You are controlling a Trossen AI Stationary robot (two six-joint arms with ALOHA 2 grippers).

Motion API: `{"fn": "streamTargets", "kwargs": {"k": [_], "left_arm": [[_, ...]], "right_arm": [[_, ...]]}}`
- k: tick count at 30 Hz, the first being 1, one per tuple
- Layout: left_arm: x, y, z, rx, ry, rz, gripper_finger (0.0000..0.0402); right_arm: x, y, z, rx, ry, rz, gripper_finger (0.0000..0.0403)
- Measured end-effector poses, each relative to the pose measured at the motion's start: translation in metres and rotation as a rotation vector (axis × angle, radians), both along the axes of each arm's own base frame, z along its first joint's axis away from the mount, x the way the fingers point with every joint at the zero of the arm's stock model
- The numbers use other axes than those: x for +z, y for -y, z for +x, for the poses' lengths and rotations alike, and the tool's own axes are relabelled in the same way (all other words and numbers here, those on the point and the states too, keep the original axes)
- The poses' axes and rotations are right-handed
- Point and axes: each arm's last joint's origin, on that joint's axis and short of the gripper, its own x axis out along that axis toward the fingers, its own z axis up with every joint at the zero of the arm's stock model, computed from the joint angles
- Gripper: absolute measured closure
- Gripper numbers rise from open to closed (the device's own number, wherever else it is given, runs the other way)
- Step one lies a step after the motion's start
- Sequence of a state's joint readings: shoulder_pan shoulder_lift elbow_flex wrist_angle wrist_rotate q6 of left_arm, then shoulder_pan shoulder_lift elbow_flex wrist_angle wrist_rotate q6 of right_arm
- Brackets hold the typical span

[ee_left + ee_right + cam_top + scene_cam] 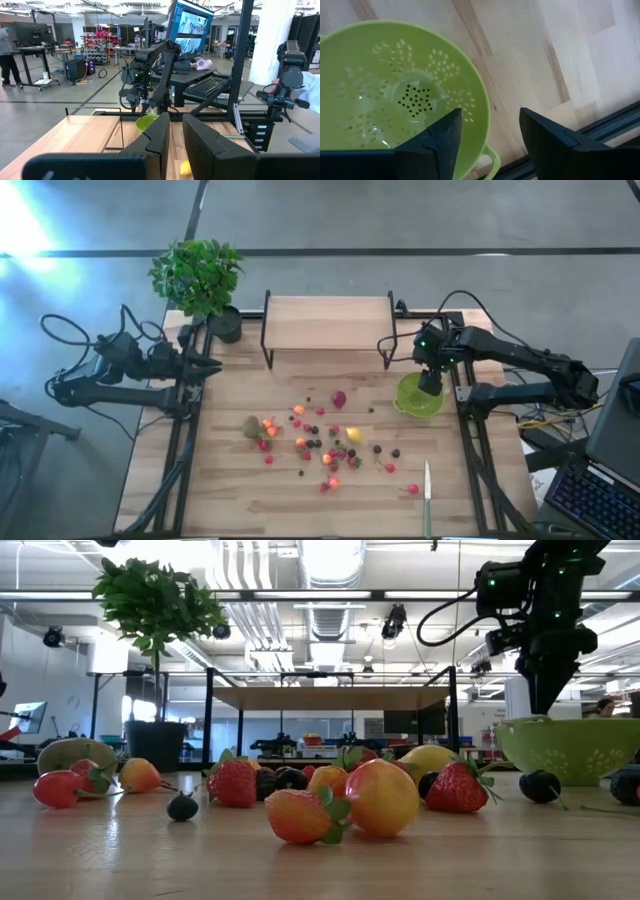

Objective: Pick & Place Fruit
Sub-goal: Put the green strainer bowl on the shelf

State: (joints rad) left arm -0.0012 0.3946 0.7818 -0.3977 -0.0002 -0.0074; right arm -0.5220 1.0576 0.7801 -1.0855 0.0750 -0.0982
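The right hand [431,385], matte black with blunt wedge fingers parted and empty, hangs over the glossy lime-green perforated plastic bowl [420,396] at right of centre. The small toy fruit [322,442], red, orange, yellow and dark, lies scattered mid-frame on the pale wooden bench [230,490]. The left hand [208,367], closed, waits at left.

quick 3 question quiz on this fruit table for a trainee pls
1. True or false: the green bowl already holds fruit.
2. Which gripper hangs over the bowl? A left gripper B right gripper
3. Fill in: the knife lies near the table's ___ edge, right of the scattered fruit.

Key: 1 false, it is empty. 2 B; its fingers stand apart with nothing between. 3 front.
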Motion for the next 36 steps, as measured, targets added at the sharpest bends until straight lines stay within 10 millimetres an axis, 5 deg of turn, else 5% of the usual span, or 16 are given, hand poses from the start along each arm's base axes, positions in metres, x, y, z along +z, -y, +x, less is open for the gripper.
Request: {"fn": "streamTargets", "kwargs": {"k": [16, 36], "left_arm": [[0.0, 0.0, 0.0, 0.0, 0.0, 0.0, 0.0339], [0.0, 0.0, 0.0, 0.001, 0.0, 0.0, 0.0339]], "right_arm": [[-0.014, 0.008, 0.014, 0.024, -0.042, 0.021, 0.0196], [-0.009, -0.009, 0.018, 0.025, 0.086, 0.202, 0.0263]]}}
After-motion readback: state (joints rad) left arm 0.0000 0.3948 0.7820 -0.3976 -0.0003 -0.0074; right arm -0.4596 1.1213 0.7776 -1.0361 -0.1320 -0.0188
